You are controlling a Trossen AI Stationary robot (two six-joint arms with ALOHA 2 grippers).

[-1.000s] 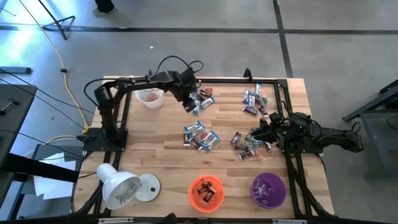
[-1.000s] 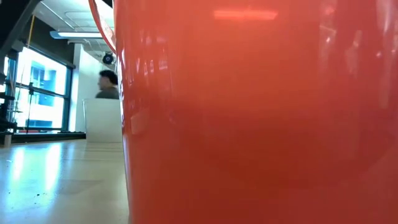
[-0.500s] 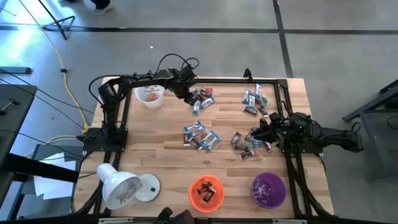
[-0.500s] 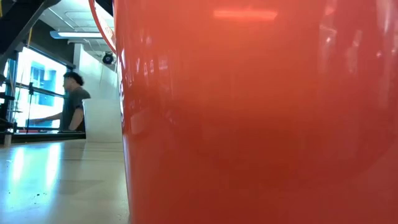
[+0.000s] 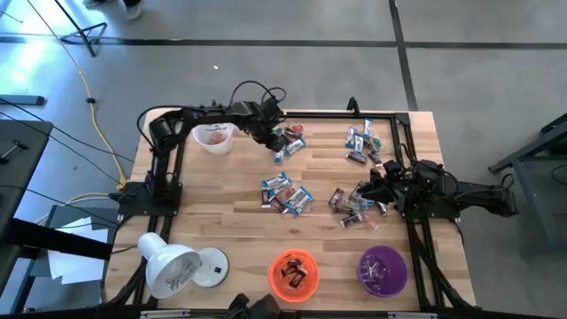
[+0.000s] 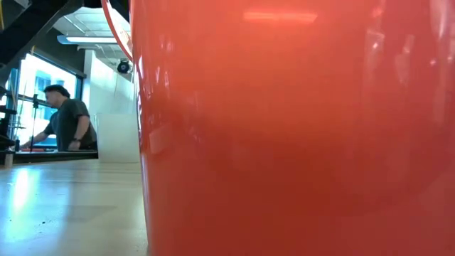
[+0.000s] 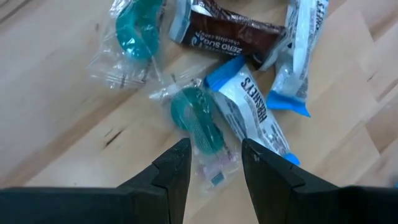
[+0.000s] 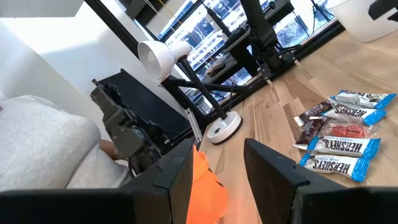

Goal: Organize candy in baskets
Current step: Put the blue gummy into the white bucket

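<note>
Candy [image 5: 285, 193] lies scattered in several clusters across the wooden desk [image 5: 230, 221], and a few pieces sit in the orange basket [image 5: 293, 274]. The left gripper [image 7: 210, 163] hovers low over the far cluster, its fingers [image 7: 176, 167] parted and empty, straddling a teal sweet in clear wrap [image 7: 196, 116] beside a blue-and-white bar [image 7: 252, 116] and a dark brown bar [image 7: 231, 37]. The right gripper [image 5: 370, 191] rests near the cluster by the desk's right edge, fingers [image 8: 176, 170] apart, gripping nothing. The white basket [image 5: 213, 137] stands just beside the left arm; the purple basket [image 5: 382, 269] sits at the near edge, the white lamp [image 5: 174, 266] at the near left corner. A person [image 6: 65, 125] stands in the room behind.
</note>
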